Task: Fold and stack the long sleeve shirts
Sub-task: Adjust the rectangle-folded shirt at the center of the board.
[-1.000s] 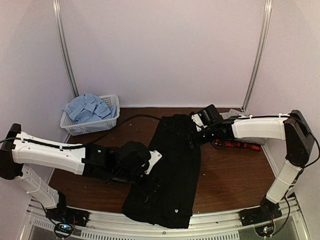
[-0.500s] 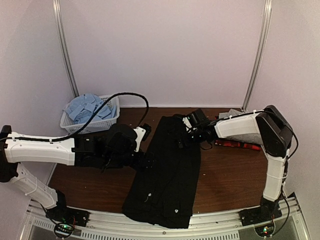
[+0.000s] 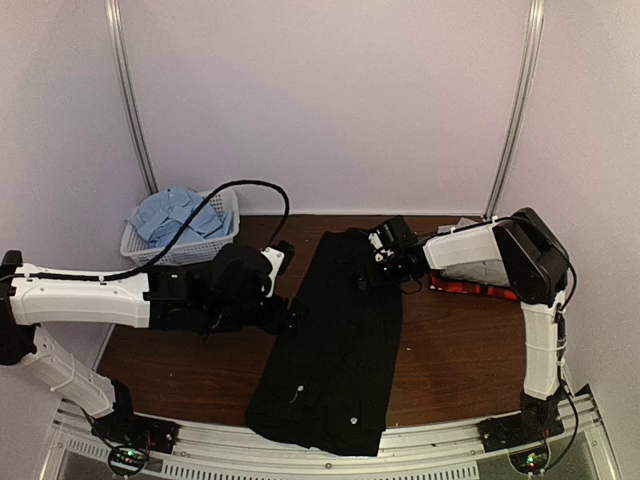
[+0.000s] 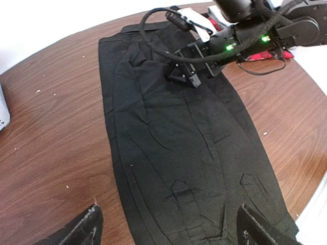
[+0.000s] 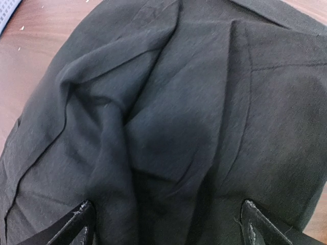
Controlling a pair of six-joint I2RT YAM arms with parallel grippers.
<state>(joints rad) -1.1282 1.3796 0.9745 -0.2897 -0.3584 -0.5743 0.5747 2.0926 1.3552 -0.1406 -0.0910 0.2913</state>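
The black shirt [image 3: 335,340] lies flat on the brown bench [image 3: 450,350] as one long narrow strip. It runs from the far middle of the bench to the near edge, where its lower end spreads a little wider. The cloth is creased along its length.

The left hand [image 3: 288,312] hangs just above the left edge of the strip, about halfway along it. In the left wrist view its fingers [image 4: 92,227] stand wide apart with nothing between them, the shirt and bare bench showing below.

The right hand [image 3: 368,275] is low over the far end of the shirt, on its right side. In the right wrist view its fingertips [image 5: 82,219] are spread wide over bunched black folds and grip none of them. I cannot tell whether they touch the cloth.

At the far left a white mesh basket [image 3: 185,252] holds the crumpled light blue shirt [image 3: 175,215]. At the right, partly under the right arm, the red-and-black plaid shirt [image 3: 480,290] lies folded on the bench, well apart from the basket.
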